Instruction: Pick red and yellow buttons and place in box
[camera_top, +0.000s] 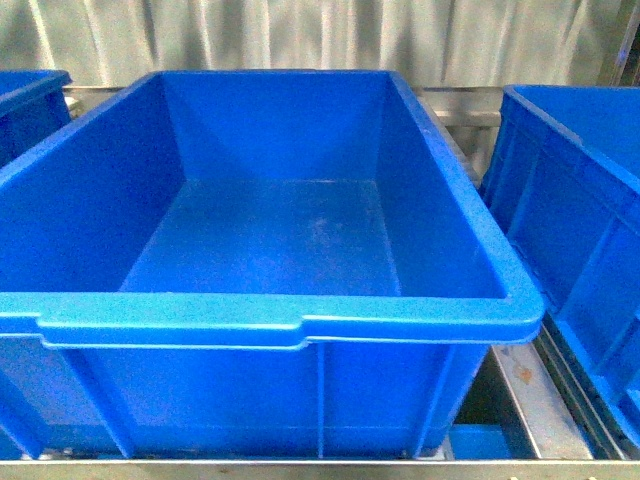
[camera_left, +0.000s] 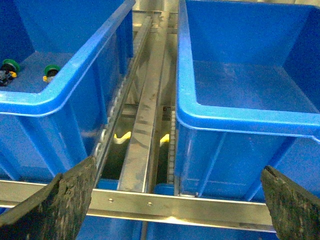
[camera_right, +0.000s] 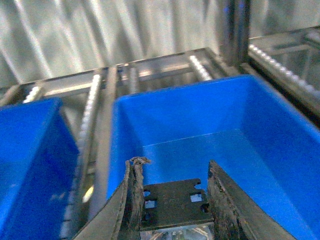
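My right gripper (camera_right: 175, 170) is shut on a push-button switch (camera_right: 172, 202). Only the switch's dark blocky body shows between the fingers, and its cap colour is hidden. The gripper holds it above the near end of an empty blue box (camera_right: 260, 130). My left gripper (camera_left: 178, 167) is open and empty, over the metal rail (camera_left: 142, 125) between two blue bins. The big blue box (camera_top: 270, 325) in the front view is empty. Neither arm shows in the front view.
The bin left of my left gripper (camera_left: 75, 75) holds two green-capped switches (camera_left: 10, 66) (camera_left: 51, 71). The bin to its right (camera_left: 240, 120) looks empty. More blue bins flank the centre box at left (camera_top: 30, 95) and right (camera_top: 580, 200). Roller rails (camera_right: 92, 100) run between bins.
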